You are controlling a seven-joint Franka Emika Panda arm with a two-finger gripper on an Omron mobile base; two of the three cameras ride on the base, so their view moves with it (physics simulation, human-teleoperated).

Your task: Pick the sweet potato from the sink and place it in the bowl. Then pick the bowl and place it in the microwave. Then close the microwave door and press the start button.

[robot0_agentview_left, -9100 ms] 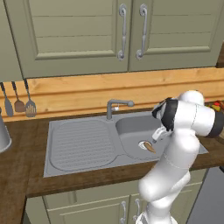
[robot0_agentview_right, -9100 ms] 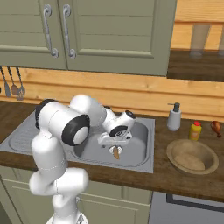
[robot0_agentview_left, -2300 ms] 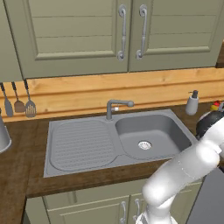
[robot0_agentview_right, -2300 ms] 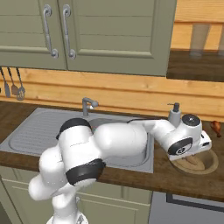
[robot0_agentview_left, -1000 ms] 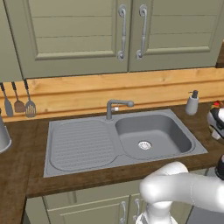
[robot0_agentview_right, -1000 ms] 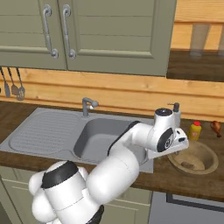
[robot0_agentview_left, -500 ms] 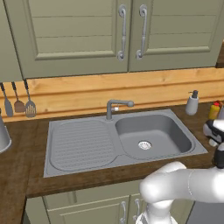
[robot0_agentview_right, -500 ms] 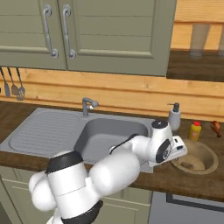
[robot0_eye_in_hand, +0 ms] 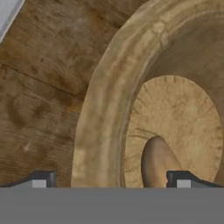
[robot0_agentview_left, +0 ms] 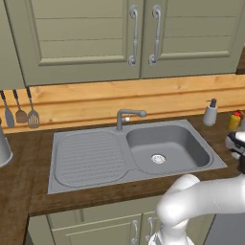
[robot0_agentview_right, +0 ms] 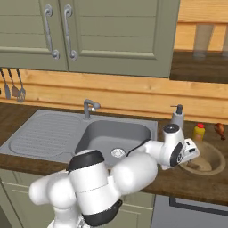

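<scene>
Right over the near rim of the bowl, towards the table's right end past the sink, the tool hangs wide open and empty, one tip outside the wall and one inside. The sweet potato already lies in the bowl beside the inner tip, so a rim pinch looks likely next. From the right base view the bowl's place by the sink is plain; the hand view alone shows the straddle.

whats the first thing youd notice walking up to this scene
The white arm stretched low across the counter, its open gripper straddling the near rim of the wooden bowl right of the sink. Inside the bowl lies the sweet potato, just above one fingertip in the hand view. The sink basin holds nothing but its drain, with a soap dispenser behind its right corner.
</scene>
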